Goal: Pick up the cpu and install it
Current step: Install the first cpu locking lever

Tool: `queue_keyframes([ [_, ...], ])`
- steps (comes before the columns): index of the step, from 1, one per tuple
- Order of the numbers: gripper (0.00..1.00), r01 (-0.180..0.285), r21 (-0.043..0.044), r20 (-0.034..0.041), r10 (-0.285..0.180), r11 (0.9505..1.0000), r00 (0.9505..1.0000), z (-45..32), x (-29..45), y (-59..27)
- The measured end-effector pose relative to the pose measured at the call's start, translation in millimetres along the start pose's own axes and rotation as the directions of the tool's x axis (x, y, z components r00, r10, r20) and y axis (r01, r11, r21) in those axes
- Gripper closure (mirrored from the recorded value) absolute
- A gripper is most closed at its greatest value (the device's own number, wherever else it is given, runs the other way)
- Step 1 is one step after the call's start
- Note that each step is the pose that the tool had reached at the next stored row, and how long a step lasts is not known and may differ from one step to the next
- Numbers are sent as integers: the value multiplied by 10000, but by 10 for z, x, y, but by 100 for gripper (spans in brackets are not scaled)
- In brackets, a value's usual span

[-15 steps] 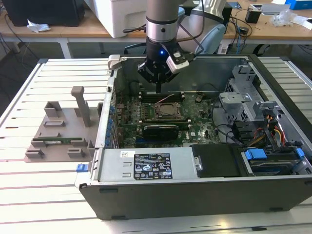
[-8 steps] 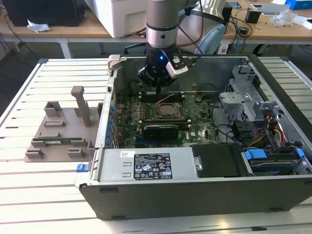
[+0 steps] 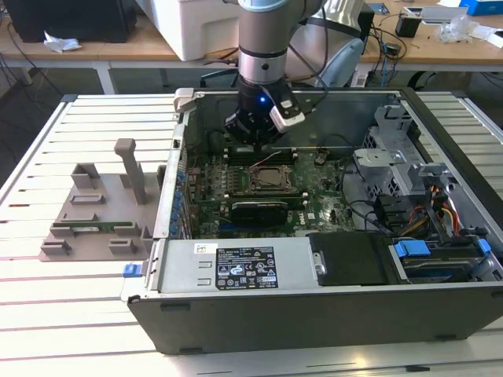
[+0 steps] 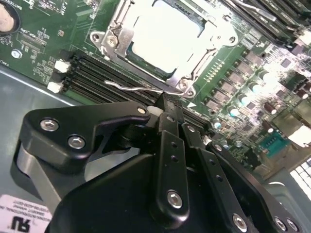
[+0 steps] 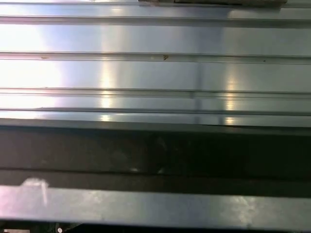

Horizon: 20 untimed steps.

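**Hovering over the socket, cpu already seated**

Hanging inside the open case [image 3: 440, 118], the gripper [image 3: 253, 140] sits just above the board [image 3: 314, 208], close beside the socket [image 3: 271, 179] on its far side in the exterior view. In the second wrist view the gripper [image 4: 171, 112] has its black fingers [image 4: 170, 141] drawn together with nothing between them; the tips point down at the strip of board between the socket frame and the memory slots [image 4: 92, 73].

Task thing: the cpu [image 4: 163, 36] lies flat in the socket [image 4: 116, 34], its pale metal top showing through the frame opening. It looks square to the frame and level, as far as glare lets me judge.

Progress, judged from these views:
- pick-up: done, the cpu is off the gripper
- placing into the socket: done
- retention: the thin wire lever [image 4: 136, 88] stands raised near the fingertips, its free end out over the memory slots; it is not hooked under its catch, so the install is not locked

Containers:
- case: holds the board, a grey power supply [image 3: 236, 267] along the near wall, a drive cage [image 3: 393, 149] with cables and blue tabs at the exterior view's right
- socket: holds the cpu
- grey parts tray [image 3: 94, 212] on the slatted table [image 3: 78, 314] at the exterior view's left: a long green memory stick lies in one slot; the other recesses look bare

First wrist view: ribbed metal table surface and a dark band, nothing task-related to log
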State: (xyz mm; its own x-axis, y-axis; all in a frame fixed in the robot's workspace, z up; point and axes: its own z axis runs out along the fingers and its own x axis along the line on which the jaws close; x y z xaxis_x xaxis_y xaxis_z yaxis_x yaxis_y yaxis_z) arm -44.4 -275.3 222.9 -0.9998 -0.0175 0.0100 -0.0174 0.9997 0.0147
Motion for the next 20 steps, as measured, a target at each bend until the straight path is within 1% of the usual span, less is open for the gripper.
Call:
queue_keyframes([
  [2, 89, 2, 0, -5, -2, 10000, 10000, 11, -29, 0],
  [5, 89, 0, -1, -23, 0, 10000, 10000, 39, -109, 3],
  [10, 89, 0, -2, -52, 0, 10000, 10000, 64, -203, 1],
  [12, 89, -2, -2, -83, 2, 10000, 10000, 99, -262, -1],
  [16, 89, -1, -3, -111, 1, 10000, 9999, 132, -325, -2],
  [20, 89, -1, -3, -127, 1, 10000, 9999, 157, -365, -3],
])
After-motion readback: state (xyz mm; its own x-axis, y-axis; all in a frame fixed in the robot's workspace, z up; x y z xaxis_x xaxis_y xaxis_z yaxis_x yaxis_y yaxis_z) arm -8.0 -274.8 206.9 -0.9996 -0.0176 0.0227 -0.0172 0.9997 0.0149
